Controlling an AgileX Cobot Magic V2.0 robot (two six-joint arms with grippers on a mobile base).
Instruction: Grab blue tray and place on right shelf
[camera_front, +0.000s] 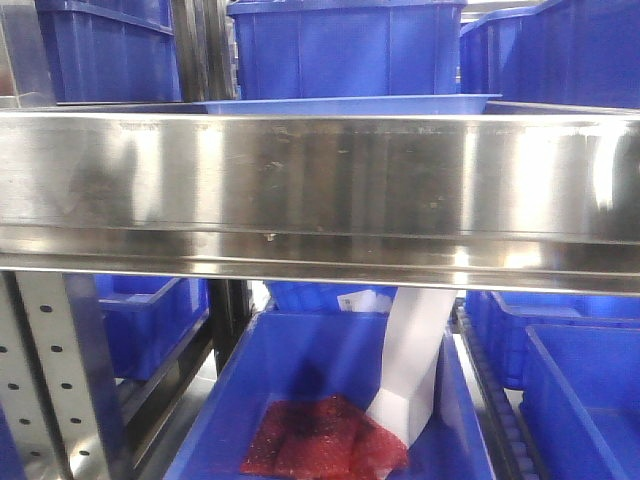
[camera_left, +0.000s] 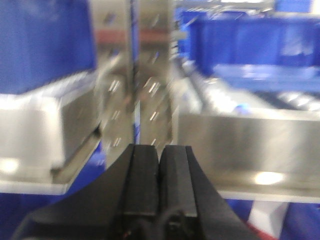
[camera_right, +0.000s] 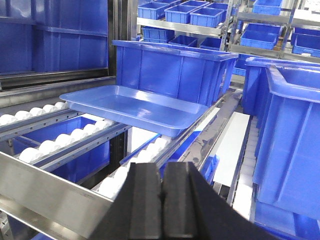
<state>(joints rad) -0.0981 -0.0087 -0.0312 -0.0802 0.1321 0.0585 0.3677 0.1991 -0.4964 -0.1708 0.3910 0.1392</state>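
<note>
Left gripper (camera_left: 159, 165): jaws pressed together, holding nothing; it hung before the perforated upright (camera_left: 150, 95) between two steel shelf lips, apparently withdrawn from the work

Right shelf (camera_front: 320, 185): polished steel front lip spanning the front view, with white roller tracks (camera_right: 55, 142) behind it, presumably so loads slide inward

Blue tray (camera_right: 134, 107): shallow, periwinkle, empty; it lay flat on the rollers of that shelf, just in front of a deep blue storage bin (camera_right: 172, 70), only its rim showing above the lip in the front view. Judged already placed, neither gripper touching it

Right gripper (camera_right: 163, 200): jaws closed together, empty, low at the shelf front and apart from the tray

Lower bin (camera_front: 330, 400): deep blue, below the shelf; held a red mesh bag (camera_front: 325, 440) and a white folded piece (camera_front: 415, 370)
</note>
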